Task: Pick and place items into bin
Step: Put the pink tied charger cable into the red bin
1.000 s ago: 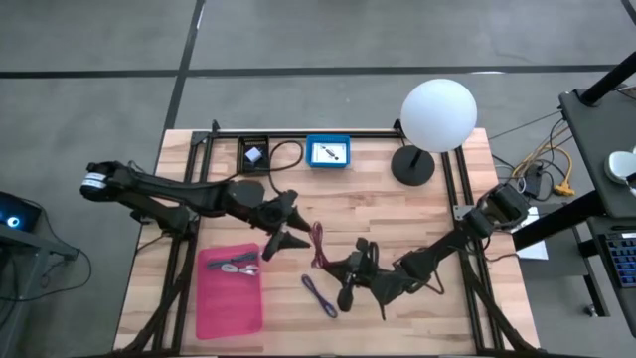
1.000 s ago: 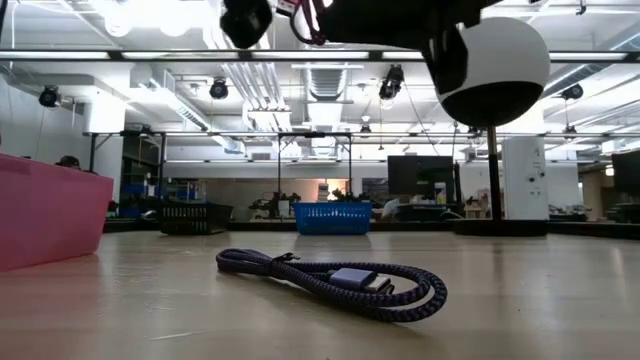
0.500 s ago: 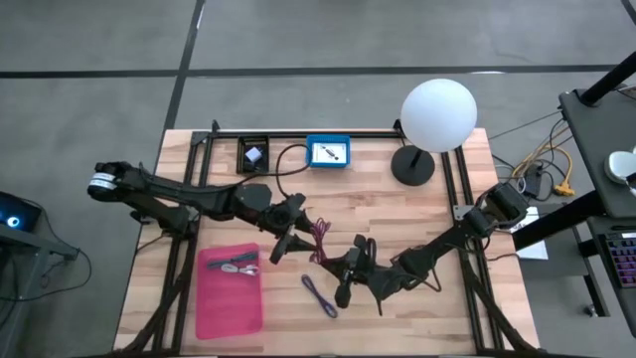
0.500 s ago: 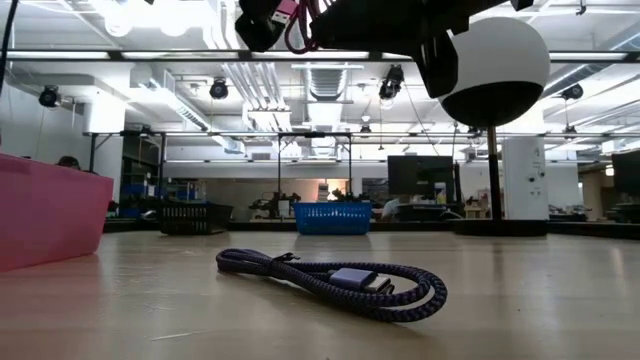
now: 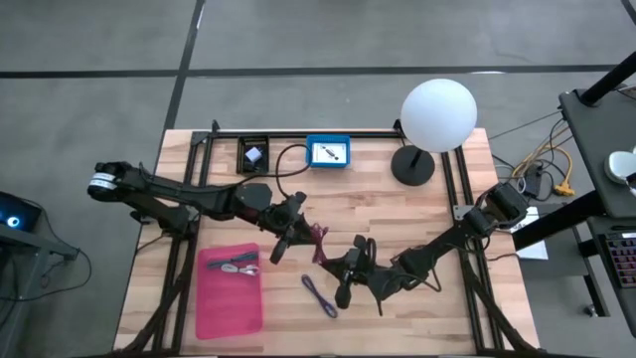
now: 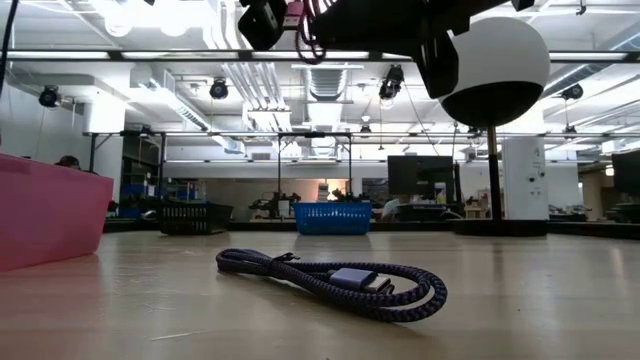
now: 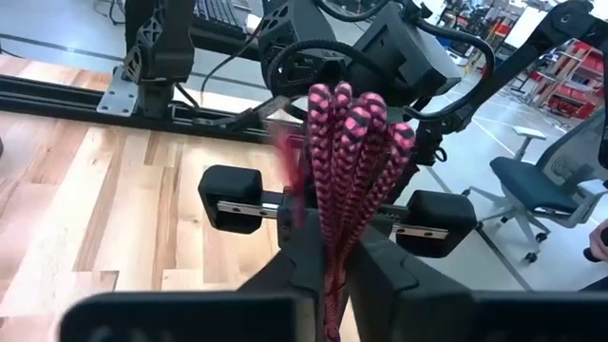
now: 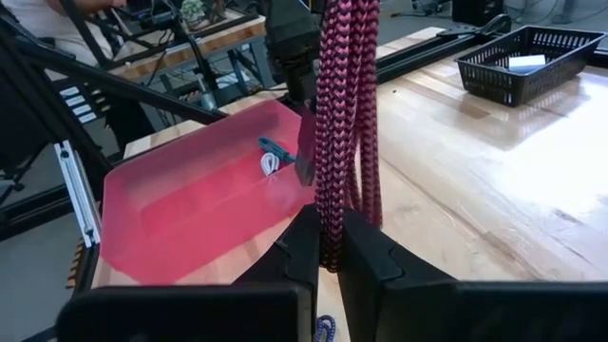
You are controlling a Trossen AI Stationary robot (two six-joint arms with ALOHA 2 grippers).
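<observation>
1. Left gripper (image 5: 296, 227) at frame centre of the high view, arm reaching in from the left edge; fingers pressed together on the pink-and-black braided cord (image 5: 319, 242).
2. Right gripper (image 5: 336, 268) just below and right of centre in the high view, arm stretching in from the right; fingers likewise clamped on the same cord, which hangs between the two grippers above the table (image 5: 427, 214).
3. In the left wrist view, cord (image 7: 353, 152) bunched in loops upright between the dark fingers; in the right wrist view, cord (image 8: 344, 114) rising straight up from the closed fingers.
4. Pink bin (image 5: 231, 291) at lower left of the high view, holding a small pale and teal item (image 5: 239, 265).
5. Black basket (image 5: 252, 155) at upper centre-left, holding a small pale piece.
6. Blue tray (image 5: 328, 152) just right of it, holding a white card.
7. Purple braided cable (image 5: 319, 295) lying loose on the wood below centre, right of the pink bin.
</observation>
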